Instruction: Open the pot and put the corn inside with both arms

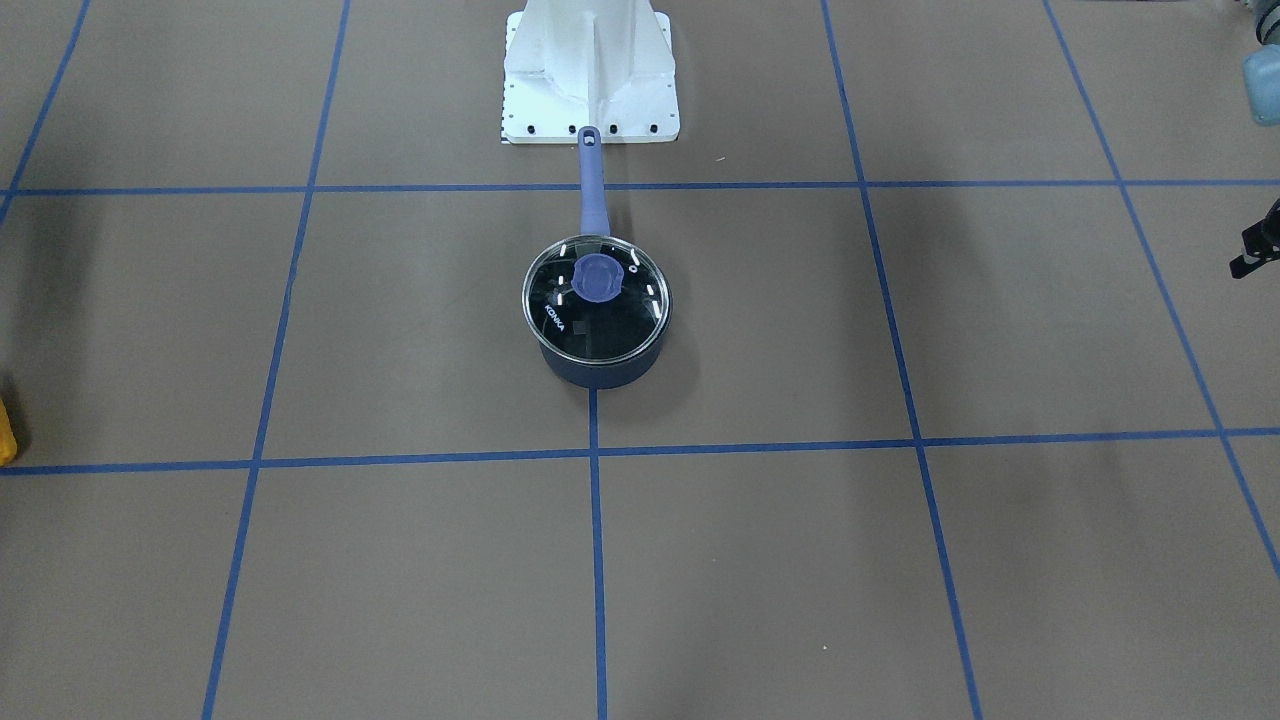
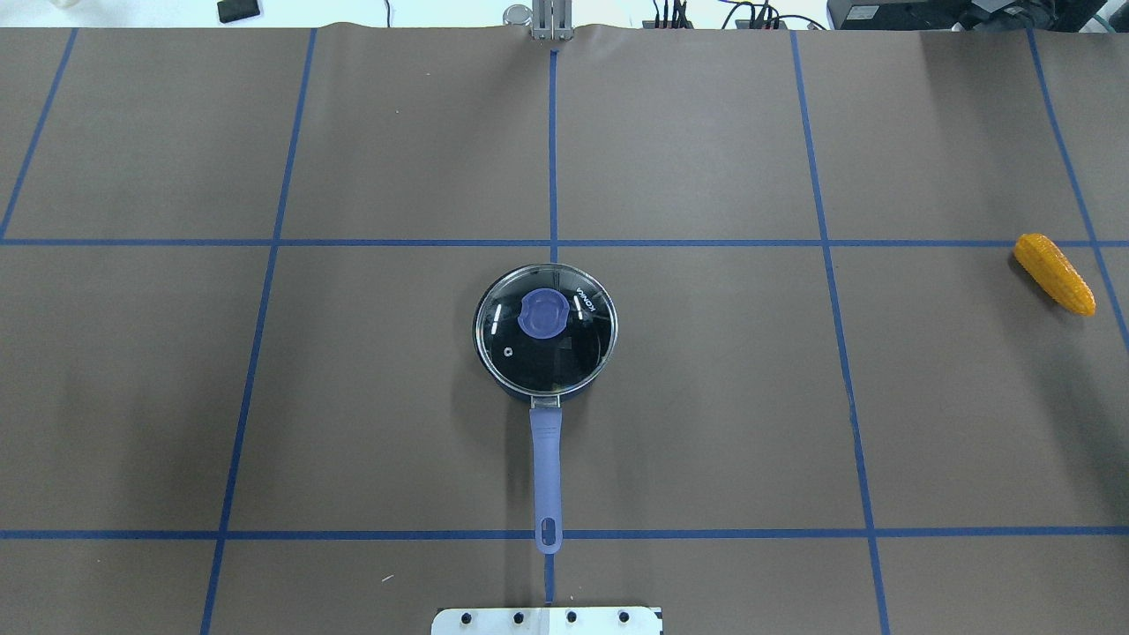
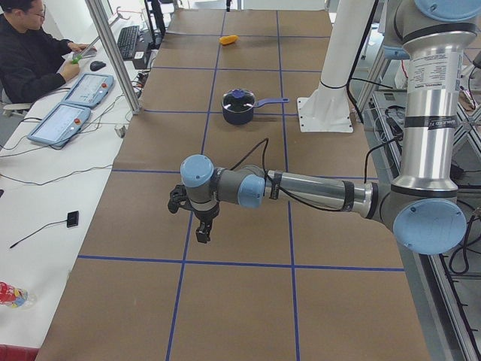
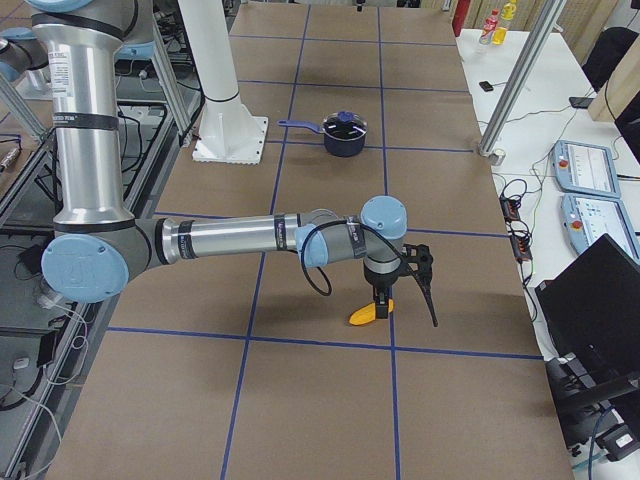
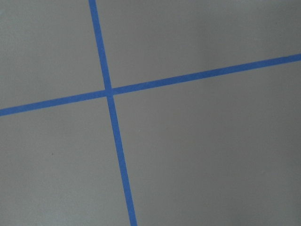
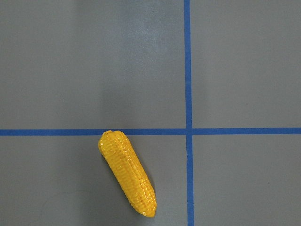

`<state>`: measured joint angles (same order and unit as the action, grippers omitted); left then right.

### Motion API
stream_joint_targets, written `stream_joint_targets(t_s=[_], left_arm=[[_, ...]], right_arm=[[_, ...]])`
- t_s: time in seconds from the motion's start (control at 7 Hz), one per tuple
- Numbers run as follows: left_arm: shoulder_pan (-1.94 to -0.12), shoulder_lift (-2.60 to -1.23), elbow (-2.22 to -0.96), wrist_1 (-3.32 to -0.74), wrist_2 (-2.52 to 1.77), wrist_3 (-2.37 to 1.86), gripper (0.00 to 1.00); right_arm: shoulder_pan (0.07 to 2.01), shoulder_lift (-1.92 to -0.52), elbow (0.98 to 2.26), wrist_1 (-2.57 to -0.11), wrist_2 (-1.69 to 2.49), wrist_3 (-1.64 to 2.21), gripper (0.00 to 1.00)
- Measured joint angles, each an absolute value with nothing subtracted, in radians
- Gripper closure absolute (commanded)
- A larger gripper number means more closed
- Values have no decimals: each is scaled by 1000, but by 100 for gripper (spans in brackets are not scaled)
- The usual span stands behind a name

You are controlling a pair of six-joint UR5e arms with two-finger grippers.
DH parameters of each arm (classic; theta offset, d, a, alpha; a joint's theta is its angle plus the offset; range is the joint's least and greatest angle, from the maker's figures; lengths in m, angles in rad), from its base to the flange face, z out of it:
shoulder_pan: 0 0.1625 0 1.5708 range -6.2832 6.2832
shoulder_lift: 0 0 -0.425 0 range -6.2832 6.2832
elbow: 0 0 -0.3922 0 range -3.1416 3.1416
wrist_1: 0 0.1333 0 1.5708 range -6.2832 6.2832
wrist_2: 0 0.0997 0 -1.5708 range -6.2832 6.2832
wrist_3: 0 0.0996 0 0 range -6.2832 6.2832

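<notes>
The navy pot (image 2: 520, 388) stands mid-table with its glass lid (image 2: 573, 348) and blue knob (image 2: 542, 314) on it; its periwinkle handle (image 2: 546, 476) points at the robot base. It also shows in the front view (image 1: 597, 372). The corn (image 2: 1054, 273) lies far to the right on the table, alone. In the right wrist view the corn (image 6: 127, 173) lies below the camera. My right gripper (image 4: 405, 300) hangs just above the corn (image 4: 366, 315); it is open. My left gripper (image 3: 200, 226) hovers over bare table far left of the pot (image 3: 239, 109); it is open.
The white robot pedestal (image 1: 590, 80) stands behind the pot handle. Blue tape lines grid the brown table. An operator (image 3: 30, 60) and control pendants (image 3: 68, 113) are beside the far table edge. Bottles (image 4: 497, 22) stand on a side bench.
</notes>
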<state>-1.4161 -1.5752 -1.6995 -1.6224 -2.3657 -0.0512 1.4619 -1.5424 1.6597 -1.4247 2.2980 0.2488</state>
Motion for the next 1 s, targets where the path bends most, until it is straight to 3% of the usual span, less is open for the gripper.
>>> stream_joint_targets(t_s=[0.43,1.0], left_arm=[[-1359,-1747,-1701,-1606,-2368,-279,0],[-1125,-2088,-1708,-1440,-2307,-631,0]], right_arm=[[1413,-1498,1656,-1425,2297,238,0],[1373,-1480,1621,-1427,2302,236,0]])
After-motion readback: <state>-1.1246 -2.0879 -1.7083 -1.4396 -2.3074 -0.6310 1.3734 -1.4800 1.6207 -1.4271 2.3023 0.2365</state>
